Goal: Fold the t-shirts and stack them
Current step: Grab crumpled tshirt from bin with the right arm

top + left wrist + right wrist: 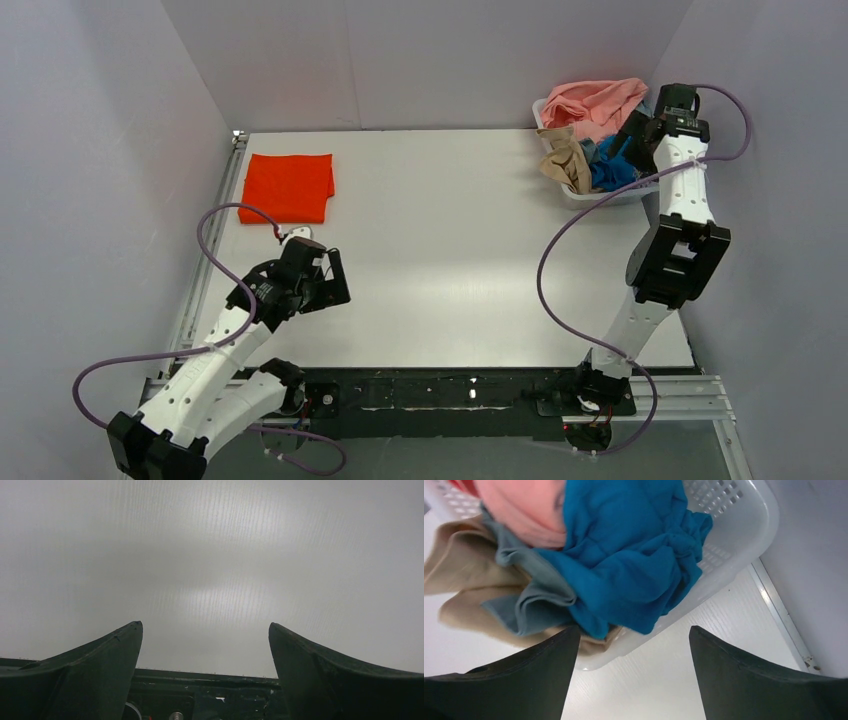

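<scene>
Our right gripper (634, 630) gapes empty beside the bright blue t-shirt (634, 555) in the far-right basket (744, 525); our left gripper (205, 625) hangs wide open, empty, near the folded orange-red t-shirt (290, 186), far left.

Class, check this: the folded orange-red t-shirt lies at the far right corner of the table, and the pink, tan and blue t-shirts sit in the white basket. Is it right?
No. The top external view shows the orange-red t-shirt at the far left corner of the table; the other t-shirts are in the white basket.
</scene>
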Action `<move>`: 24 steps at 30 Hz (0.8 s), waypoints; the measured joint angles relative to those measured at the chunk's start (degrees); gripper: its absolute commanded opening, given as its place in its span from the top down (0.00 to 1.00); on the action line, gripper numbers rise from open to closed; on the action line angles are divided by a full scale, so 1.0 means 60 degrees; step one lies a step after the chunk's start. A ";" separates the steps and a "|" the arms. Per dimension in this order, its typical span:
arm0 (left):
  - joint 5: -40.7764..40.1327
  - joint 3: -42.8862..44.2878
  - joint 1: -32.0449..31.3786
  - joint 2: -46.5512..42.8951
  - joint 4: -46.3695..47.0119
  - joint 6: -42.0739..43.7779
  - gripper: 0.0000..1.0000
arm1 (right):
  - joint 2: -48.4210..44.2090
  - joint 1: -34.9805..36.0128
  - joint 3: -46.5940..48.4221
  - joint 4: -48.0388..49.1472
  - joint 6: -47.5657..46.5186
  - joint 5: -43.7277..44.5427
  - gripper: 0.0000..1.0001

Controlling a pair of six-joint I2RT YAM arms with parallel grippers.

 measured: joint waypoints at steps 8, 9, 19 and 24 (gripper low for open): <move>-0.0033 0.0080 0.0000 0.0390 0.0018 0.0040 0.02 | 0.1253 -0.0532 0.0237 -0.0029 0.0659 -0.0510 0.23; -0.0051 0.0098 0.0000 0.0412 0.0015 0.0040 0.02 | 0.1392 -0.0525 0.0266 -0.0018 0.0729 -0.0605 0.26; -0.0171 0.0146 0.0000 0.0401 0.0011 0.0069 0.02 | 0.1996 -0.0470 0.0335 0.0889 0.0699 -0.2255 0.99; -0.0171 0.0146 0.0000 0.0357 0.0004 0.0066 0.02 | 0.1351 -0.0477 -0.0066 0.1464 0.0801 -0.2495 0.99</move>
